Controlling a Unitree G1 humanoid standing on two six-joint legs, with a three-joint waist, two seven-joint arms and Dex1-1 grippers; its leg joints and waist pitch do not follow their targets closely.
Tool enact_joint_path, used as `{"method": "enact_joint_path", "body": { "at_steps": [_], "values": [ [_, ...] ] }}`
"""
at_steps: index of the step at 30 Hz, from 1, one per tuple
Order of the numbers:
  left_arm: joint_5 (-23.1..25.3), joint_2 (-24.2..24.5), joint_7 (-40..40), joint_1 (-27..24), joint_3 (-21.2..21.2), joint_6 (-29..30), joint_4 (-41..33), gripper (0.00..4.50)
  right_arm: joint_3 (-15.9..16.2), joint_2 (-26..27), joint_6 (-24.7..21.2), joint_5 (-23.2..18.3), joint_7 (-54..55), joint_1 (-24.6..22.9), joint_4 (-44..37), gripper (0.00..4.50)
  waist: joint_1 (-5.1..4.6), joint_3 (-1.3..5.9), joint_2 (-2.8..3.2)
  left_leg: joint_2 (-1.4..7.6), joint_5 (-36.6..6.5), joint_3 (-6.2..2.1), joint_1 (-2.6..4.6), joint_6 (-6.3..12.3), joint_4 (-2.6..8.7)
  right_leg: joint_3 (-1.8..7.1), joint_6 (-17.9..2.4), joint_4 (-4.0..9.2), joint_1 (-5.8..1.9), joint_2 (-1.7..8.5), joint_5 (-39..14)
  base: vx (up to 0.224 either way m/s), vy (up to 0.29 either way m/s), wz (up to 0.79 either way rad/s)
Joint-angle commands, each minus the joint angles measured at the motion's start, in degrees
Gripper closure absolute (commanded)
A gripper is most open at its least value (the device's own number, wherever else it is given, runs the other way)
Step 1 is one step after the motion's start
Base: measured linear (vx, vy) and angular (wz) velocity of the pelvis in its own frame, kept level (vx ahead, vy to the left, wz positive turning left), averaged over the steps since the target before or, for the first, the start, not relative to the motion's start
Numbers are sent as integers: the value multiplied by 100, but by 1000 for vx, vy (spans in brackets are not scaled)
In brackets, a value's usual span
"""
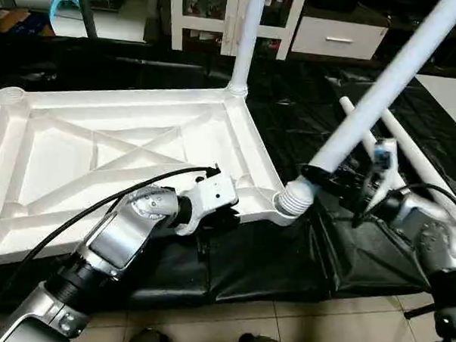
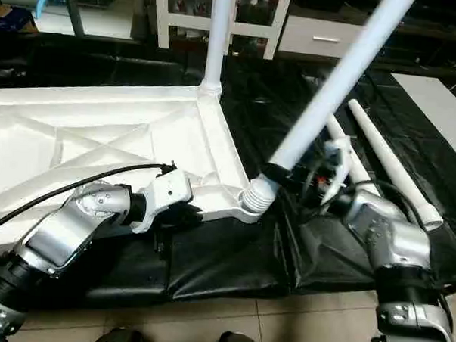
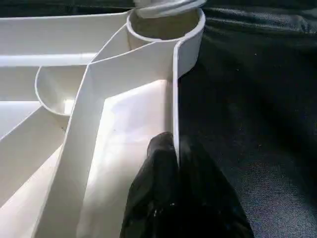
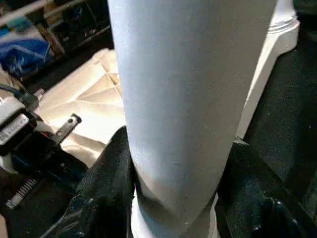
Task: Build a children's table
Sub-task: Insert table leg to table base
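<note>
The white table top (image 1: 100,150) lies upside down on a black mat, ribs facing up. One white leg (image 1: 247,35) stands upright in the far right corner socket. My right gripper (image 1: 317,177) is shut on a second leg (image 1: 391,80), which leans up and to the right. Its ribbed end (image 1: 293,198) meets the near right corner socket (image 3: 166,25). My left gripper (image 3: 173,153) is shut on the table top's near rim, one black finger on each side of the wall, a short way from that socket.
Two more white legs (image 2: 387,163) lie on the black mat (image 1: 285,257) to the right, behind my right arm. A white cabinet (image 1: 219,19) stands at the back. A tiled floor strip and my feet (image 1: 145,340) are at the near edge.
</note>
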State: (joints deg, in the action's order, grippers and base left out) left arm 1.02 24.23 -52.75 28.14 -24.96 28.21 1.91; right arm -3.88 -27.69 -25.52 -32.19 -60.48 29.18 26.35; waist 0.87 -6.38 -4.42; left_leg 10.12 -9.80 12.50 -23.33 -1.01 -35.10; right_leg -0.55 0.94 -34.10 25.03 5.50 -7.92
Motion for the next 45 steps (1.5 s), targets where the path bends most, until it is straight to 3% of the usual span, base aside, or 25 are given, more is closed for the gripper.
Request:
{"method": "enact_joint_path", "body": {
  "at_steps": [1,7,13,16,17,19,22,26,30,36,42,45],
  "values": [
    [-42,-8,-273,-1,-191,-233,-59,450,72,-52,143,224,-24,68,159,264,-2,525,-61,265,-939,-122,200,342,387,86,-1271,346,-213,181,-1717,0,0,0],
    [-33,12,-349,19,-249,-259,-44,450,130,-58,58,303,-232,247,510,264,-10,522,-71,268,-1062,-130,197,282,398,80,-1281,347,-222,174,-1760,0,0,0],
    [-26,-3,-368,37,-286,-263,-38,450,425,-193,152,576,-626,462,809,264,-6,529,-65,276,-1144,-139,205,208,403,77,-1283,342,-221,173,-1783,0,0,0],
    [6,5,-366,48,-295,-302,-1,450,768,-338,336,883,-955,516,840,264,2,521,-63,285,-1219,-131,222,198,398,84,-1283,352,-204,178,-1815,0,0,0],
    [14,7,-359,51,-299,-308,5,450,798,-352,380,926,-976,526,859,264,2,515,-91,281,-1224,-129,211,205,399,88,-1271,357,-211,180,-1829,0,0,0],
    [11,6,-356,53,-298,-308,14,450,868,-376,458,1013,-1026,536,869,264,9,521,-88,281,-1193,-136,201,206,399,87,-1252,347,-218,184,-1827,0,0,0],
    [6,11,-354,43,-295,-304,12,450,1045,-364,963,1360,-997,542,905,264,12,520,-98,289,-1247,-137,208,196,403,86,-1230,357,-206,190,-1880,0,0,0],
    [8,11,-361,30,-288,-289,-1,450,1114,-338,1103,1462,-1078,474,749,264,-7,513,-100,291,-1504,-157,221,89,424,84,-1130,388,-190,177,-2144,0,0,0],
    [13,-3,-350,27,-285,-281,0,450,1220,-342,1224,1507,-1158,314,610,264,-20,524,-108,293,-1565,-162,222,45,433,85,-1103,382,-181,168,-2081,0,0,0],
    [25,-23,-348,28,-289,-278,1,450,1083,-246,1392,1486,-977,184,721,264,-19,536,-114,293,-1678,-166,226,17,442,88,-1133,386,-177,160,-1986,0,0,0],
    [60,-56,-320,6,-302,-267,-8,450,397,-51,1299,1059,-431,20,1007,264,-43,564,-145,289,-1829,-182,221,-53,450,73,-1096,400,-192,158,-2139,0,0,0],
    [61,-80,-300,0,-314,-282,19,450,191,-26,1204,879,-383,-249,951,264,-44,561,-119,296,-1972,-187,246,-105,449,77,-1055,429,-162,164,-2281,0,0,0]
  ]
}}
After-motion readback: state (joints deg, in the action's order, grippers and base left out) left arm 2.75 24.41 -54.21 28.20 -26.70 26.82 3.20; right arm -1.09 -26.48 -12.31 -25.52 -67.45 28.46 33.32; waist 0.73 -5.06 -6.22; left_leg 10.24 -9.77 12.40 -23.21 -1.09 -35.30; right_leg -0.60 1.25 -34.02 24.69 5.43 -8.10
